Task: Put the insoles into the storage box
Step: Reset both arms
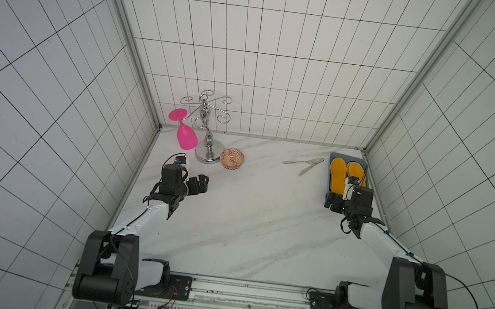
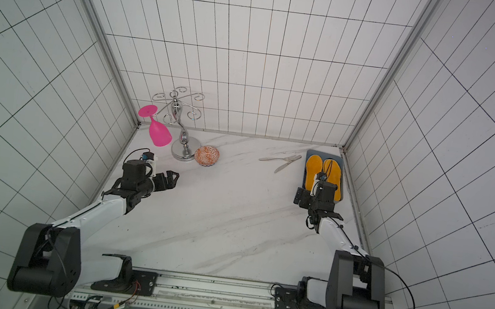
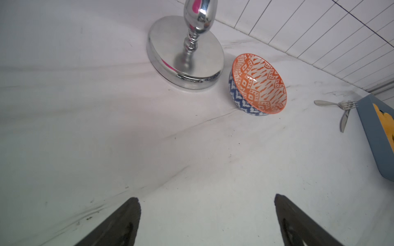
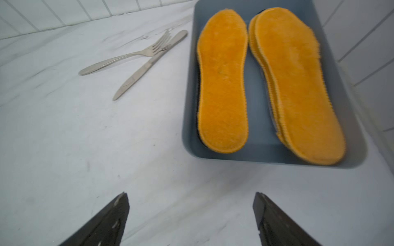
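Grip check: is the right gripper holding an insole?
No: in the right wrist view the right gripper stands open with nothing between its jaws, and the orange insoles lie in the storage box.

No lettering, label, brand or number can be read anywhere, neither on the storage box [image 4: 190, 85], the insoles [image 4: 222, 85] nor the bowl [image 3: 259, 84].

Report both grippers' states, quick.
Left gripper: open, holding nothing.
Right gripper: open, holding nothing, just short of the box.
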You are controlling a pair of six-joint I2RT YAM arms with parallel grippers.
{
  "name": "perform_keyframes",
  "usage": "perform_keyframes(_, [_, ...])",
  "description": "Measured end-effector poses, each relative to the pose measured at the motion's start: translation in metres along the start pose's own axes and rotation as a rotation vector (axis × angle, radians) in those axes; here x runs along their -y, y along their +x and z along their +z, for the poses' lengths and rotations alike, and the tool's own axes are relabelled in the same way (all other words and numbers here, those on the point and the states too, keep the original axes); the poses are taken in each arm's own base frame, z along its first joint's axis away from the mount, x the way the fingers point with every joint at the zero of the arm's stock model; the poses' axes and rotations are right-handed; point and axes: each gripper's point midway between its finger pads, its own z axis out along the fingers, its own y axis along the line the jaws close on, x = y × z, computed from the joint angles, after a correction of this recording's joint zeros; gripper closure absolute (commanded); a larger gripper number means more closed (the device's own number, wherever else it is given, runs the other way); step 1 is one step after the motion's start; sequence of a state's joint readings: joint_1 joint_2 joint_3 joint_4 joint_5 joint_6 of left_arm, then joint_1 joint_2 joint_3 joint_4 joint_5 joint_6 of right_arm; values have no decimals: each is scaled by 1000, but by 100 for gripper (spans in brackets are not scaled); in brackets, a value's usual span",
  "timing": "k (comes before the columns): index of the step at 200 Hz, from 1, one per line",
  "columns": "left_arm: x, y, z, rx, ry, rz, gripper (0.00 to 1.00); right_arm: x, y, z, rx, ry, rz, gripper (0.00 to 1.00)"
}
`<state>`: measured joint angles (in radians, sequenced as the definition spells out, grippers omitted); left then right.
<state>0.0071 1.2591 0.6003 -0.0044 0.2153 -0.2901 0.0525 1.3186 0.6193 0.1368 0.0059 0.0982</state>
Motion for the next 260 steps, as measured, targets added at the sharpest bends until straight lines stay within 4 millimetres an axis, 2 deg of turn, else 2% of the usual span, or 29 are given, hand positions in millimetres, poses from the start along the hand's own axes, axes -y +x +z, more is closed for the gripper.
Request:
perform_keyframes(20, [-9,-21,-4,83,-36,38,1,15,-18,1,113,88,-3,0])
perform_keyframes(29, [-14,-28,-5,119,-47,51,1,19,-17,2,145,108,-5,1])
perform_keyframes(41, [-24,-33,-4,157,-70,64,1,27,-6,7,145,127,-2,1])
perform_keyframes(61, [-46,-24,3,172,-119,55,1,40,5,11,160,138,17,1])
perform_keyframes(74, [-58,-15,11,154,-144,44,1,47,2,14,185,139,34,1])
perform_keyframes(89, [-63,-10,18,142,-154,48,1,50,-3,15,211,129,45,1])
perform_keyframes(160, [-62,-36,22,245,-137,93,1,48,-23,13,300,93,59,1])
perform_keyframes(188, [-62,-33,34,247,-109,119,1,47,-15,22,299,80,56,1])
perform_keyframes(209, [-59,-30,38,235,-91,142,1,45,4,26,263,81,49,1])
perform_keyframes(230, [-52,-35,34,280,-74,173,1,44,1,26,277,88,42,1])
perform_keyframes(260, [-46,-30,33,297,-62,203,1,44,-1,25,283,92,38,1])
